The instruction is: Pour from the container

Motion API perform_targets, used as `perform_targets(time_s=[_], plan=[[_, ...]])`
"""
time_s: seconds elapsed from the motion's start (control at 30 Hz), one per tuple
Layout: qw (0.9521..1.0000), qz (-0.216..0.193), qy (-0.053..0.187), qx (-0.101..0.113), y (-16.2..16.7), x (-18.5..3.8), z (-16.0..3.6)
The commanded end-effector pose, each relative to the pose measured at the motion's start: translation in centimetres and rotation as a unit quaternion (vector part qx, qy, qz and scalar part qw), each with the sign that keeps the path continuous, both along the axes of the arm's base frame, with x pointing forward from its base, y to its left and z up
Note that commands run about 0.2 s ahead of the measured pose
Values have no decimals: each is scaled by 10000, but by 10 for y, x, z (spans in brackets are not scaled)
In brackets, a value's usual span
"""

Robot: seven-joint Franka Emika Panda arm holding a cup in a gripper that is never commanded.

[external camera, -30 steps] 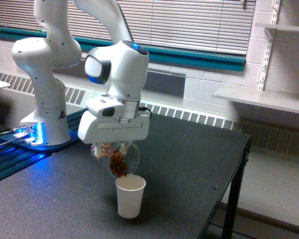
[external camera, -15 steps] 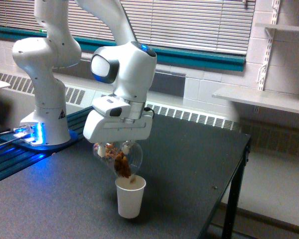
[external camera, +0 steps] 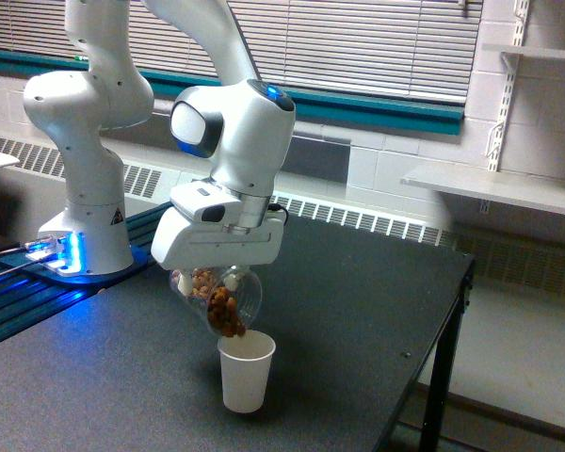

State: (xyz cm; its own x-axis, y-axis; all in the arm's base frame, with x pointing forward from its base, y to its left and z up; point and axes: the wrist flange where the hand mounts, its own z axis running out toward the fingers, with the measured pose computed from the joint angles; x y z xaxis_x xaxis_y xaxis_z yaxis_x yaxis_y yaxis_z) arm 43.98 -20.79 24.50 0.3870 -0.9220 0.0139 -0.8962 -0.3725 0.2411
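The container (external camera: 228, 303), a clear rounded jar with brown nut-like pieces inside, hangs tilted with its mouth down and toward the exterior view's right. My gripper (external camera: 207, 279) is shut on it from above; its fingers are mostly hidden under the white hand. The brown pieces have gathered at the jar's lower mouth, right above the rim of a white paper cup (external camera: 245, 373). That cup stands upright on the dark table (external camera: 358, 311), directly under the jar's mouth.
The arm's white base (external camera: 85, 226) stands at the exterior view's left on a blue-lit mount. The table's edge runs down the right, with a leg (external camera: 438, 395) below. Wall shelves (external camera: 490, 193) and a radiator lie behind.
The hand and jar shifted slightly right and up half a second ago, then came back a little left. The jar stays tipped over the cup with nuts at its mouth.
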Motion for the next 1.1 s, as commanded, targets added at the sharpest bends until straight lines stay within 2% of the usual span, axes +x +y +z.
perform_targets(time_s=[0.03, 0.5, 0.6, 1.1], plan=[[10000, 39, -36, 18, -4, 4, 8], [10000, 80, 0, -17, -6, 9, 9], [9999, 64, 44, 69, -4, 8, 9], [9999, 24, 76, 79, -5, 7, 9]])
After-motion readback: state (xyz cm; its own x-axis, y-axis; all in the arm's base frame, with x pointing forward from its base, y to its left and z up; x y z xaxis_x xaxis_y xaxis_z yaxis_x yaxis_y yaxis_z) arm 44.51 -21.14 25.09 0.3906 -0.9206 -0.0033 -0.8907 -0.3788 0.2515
